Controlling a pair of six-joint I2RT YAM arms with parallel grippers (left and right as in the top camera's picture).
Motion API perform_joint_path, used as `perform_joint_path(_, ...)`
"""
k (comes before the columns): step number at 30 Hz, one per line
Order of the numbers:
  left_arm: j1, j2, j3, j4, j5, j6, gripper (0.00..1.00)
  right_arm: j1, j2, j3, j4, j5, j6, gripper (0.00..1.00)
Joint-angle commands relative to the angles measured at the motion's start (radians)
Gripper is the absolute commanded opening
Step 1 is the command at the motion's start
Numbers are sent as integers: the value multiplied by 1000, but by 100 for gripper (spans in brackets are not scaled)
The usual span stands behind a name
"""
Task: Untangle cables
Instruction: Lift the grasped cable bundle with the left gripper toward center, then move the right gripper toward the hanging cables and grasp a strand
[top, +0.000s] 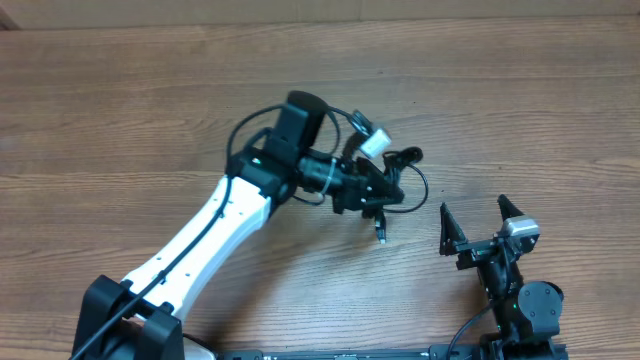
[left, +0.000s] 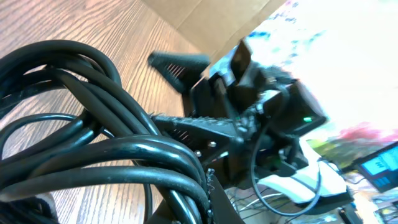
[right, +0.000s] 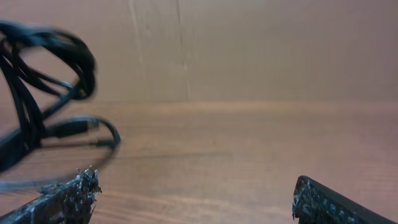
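Left arm is stretching diagonally over the desk; left end effector is clamping the cables; right end effector is gaping wide, apart from them.

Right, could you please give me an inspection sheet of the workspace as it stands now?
Surface: wood-grain table.
Job's things: black cables in a tangled bundle mid-table, with one plug hanging below.
Clutter: nothing seen.
Grippers: left gripper shut on the cables; right gripper open, apart from the bundle.
Cables: black arm wire runs along the white left arm.
Surroundings: cardboard wall behind the table.
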Motion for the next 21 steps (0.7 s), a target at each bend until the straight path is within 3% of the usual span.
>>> perform_joint_path(1,47,-32,31,7,163,-3,4,-2,-10,61,-53,6,69,100)
perform_joint_path(8,104,-32,31,8,224,24,4,-2,-10,226,-300,-26,70,100)
perform_joint_path(17,105,-32,31,8,224,20,4,-2,-9,293,-193,-239,339,100)
perform_joint_path(19,106,-32,31,8,221,20,14,-2,-3,306,-195,-264,373,100)
perform_joint_path(21,106,-32,31,8,212,20,15,-2,21,329,-195,-290,387,100)
